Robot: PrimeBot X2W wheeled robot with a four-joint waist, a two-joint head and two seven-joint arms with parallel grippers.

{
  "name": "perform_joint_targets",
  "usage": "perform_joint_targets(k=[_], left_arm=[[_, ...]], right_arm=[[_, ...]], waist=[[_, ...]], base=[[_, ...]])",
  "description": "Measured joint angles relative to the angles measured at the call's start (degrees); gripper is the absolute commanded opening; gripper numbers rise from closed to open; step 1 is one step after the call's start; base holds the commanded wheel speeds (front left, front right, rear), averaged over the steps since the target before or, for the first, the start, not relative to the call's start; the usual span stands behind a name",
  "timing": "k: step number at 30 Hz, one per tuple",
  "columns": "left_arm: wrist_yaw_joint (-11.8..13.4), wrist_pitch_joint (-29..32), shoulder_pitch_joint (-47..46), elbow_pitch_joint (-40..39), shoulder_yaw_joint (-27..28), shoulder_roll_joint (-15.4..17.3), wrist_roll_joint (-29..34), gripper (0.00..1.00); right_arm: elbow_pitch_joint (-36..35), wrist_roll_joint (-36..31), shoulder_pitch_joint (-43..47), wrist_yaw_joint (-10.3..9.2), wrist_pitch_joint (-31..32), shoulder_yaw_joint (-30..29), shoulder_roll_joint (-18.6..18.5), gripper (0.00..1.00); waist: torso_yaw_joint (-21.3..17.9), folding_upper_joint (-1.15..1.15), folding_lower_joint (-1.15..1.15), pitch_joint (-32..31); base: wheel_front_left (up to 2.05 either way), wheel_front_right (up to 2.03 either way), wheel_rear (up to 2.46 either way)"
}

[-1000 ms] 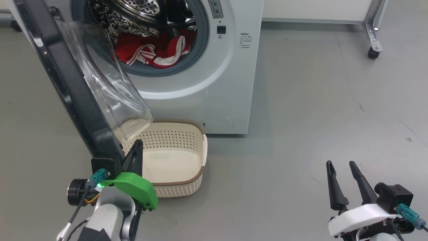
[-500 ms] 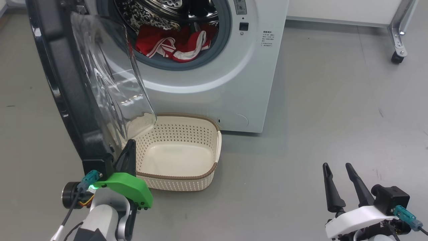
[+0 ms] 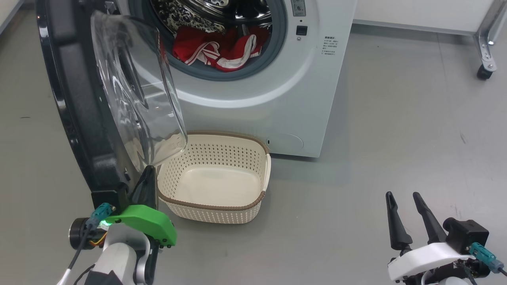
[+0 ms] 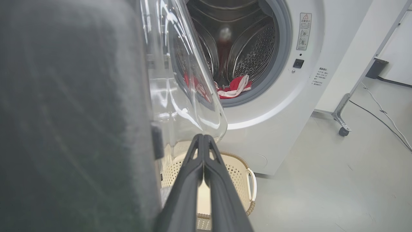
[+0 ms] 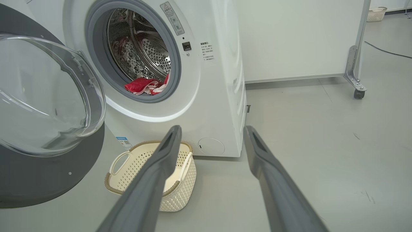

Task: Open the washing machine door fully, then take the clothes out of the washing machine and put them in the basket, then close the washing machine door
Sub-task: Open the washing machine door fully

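Observation:
The washing machine (image 3: 277, 99) stands ahead with its port uncovered. Inside the drum lie the red, white-striped clothes (image 3: 216, 49), also seen as clothes (image 4: 236, 87) and clothes (image 5: 145, 86). The washing machine door (image 3: 75, 118) swings out to the left, its glass bowl facing right. My left gripper (image 3: 148, 174) is shut, empty, its tips against the inner side of the door's lower edge; the wrist view shows this left gripper (image 4: 202, 137) closed beside the door (image 4: 80, 112). The empty basket (image 3: 222, 208) sits on the floor under the port. My right gripper (image 3: 402, 194) stands open at the lower right, away from everything.
A metal frame leg on a caster (image 3: 485, 71) stands at the far right by a white panel. Bare grey floor stretches right of the machine. A cable (image 4: 379, 119) runs along the floor, and a second small basket (image 5: 375, 13) sits far back.
The camera has turned left, shifting the machine and basket to the right. The door has swung a little wider with my shut left gripper against it. The right gripper has stayed put.

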Motion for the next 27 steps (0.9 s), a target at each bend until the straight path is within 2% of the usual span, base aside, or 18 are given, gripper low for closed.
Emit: perform_joint_targets(k=[27], left_arm=[[0.82,-2.72,1.63,1.00,6.06,1.12,-2.76,0.00]], right_arm=[[1.00,-0.02,0.03,0.01,0.00,-0.07,-0.33,1.00]], waist=[[3.19,0.00,0.00,-0.44]], base=[[0.00,0.00,0.00]])
